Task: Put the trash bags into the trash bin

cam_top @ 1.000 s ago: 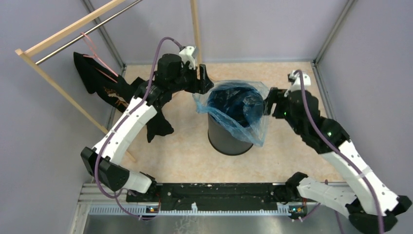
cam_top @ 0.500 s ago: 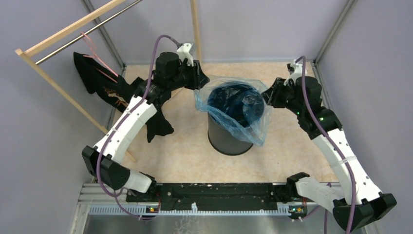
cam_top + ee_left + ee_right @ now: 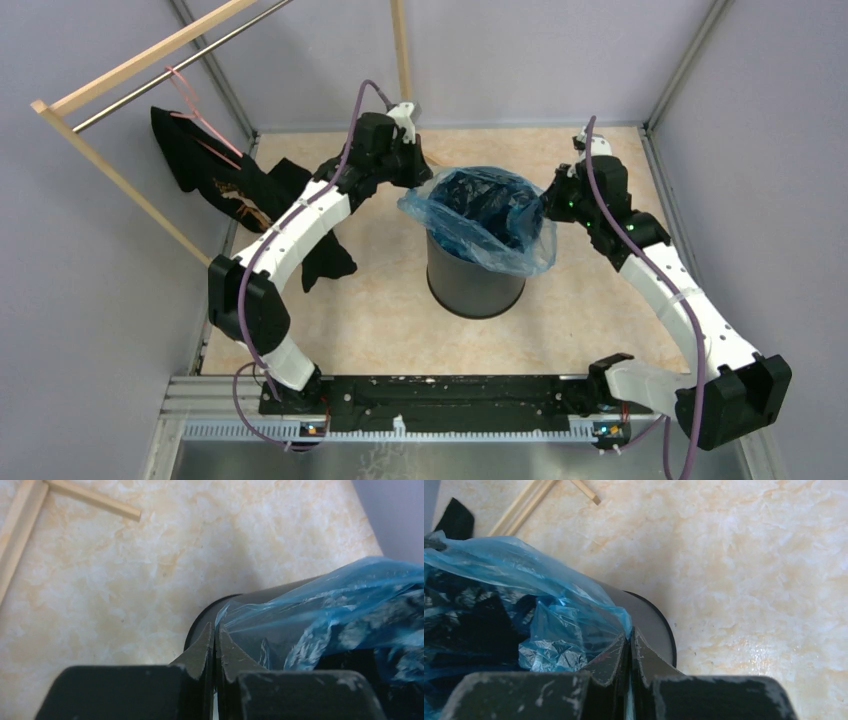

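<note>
The dark grey trash bin (image 3: pixel 472 290) stands upright mid-floor. The light-blue trash bag (image 3: pixel 490 215) lies spread over its mouth, sagging inside and hanging down the right front side. My left gripper (image 3: pixel 420 182) is at the bin's left rear rim, and in the left wrist view its jaws (image 3: pixel 216 632) are shut on the bag's edge (image 3: pixel 340 595) just above the bin rim (image 3: pixel 197 622). My right gripper (image 3: pixel 549 205) is at the right rim. It (image 3: pixel 629 636) is shut on the bag's film (image 3: pixel 514 570) beside the bin wall (image 3: pixel 651 620).
A black cloth garment (image 3: pixel 240 195) hangs from a wooden rack (image 3: pixel 120 175) at the left and trails onto the floor. A wooden post (image 3: pixel 402 60) rises behind the bin. Grey walls enclose the beige floor (image 3: pixel 600 320).
Both grippers have moved in to the bin's rim from either side and shut on the bag's edges. The bag's front edge now hangs less low on the bin.
</note>
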Tool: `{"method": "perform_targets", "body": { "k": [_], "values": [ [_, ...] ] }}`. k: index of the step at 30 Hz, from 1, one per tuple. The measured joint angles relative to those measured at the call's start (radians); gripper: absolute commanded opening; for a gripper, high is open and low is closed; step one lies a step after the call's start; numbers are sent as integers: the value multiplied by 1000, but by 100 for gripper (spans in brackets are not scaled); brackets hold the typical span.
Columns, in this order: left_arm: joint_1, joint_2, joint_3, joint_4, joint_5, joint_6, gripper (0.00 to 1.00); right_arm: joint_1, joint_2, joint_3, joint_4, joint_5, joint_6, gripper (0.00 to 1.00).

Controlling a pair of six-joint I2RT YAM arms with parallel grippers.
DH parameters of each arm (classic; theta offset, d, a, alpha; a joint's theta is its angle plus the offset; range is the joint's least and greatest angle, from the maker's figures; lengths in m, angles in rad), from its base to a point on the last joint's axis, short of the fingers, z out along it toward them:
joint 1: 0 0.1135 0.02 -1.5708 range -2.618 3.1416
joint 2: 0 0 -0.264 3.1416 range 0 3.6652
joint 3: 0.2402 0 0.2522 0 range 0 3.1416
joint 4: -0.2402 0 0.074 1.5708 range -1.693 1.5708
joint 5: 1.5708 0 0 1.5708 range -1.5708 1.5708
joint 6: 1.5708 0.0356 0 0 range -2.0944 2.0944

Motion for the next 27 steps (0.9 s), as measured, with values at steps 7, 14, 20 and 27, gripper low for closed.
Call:
{"method": "perform_targets", "body": {
  "k": [7,14,20,27],
  "values": [
    [-2,-2,-120,53,21,-16,10,-3,-12,-77,29,10,7,3],
    [1,-10,-132,67,32,-28,8,-5,-16,-76,31,6,2,3],
    [1,-64,-131,117,43,-31,14,-9,17,-41,48,-2,-12,1],
    [1,-42,-2,124,32,-30,7,-35,108,-3,91,2,-20,0]
  ]
}}
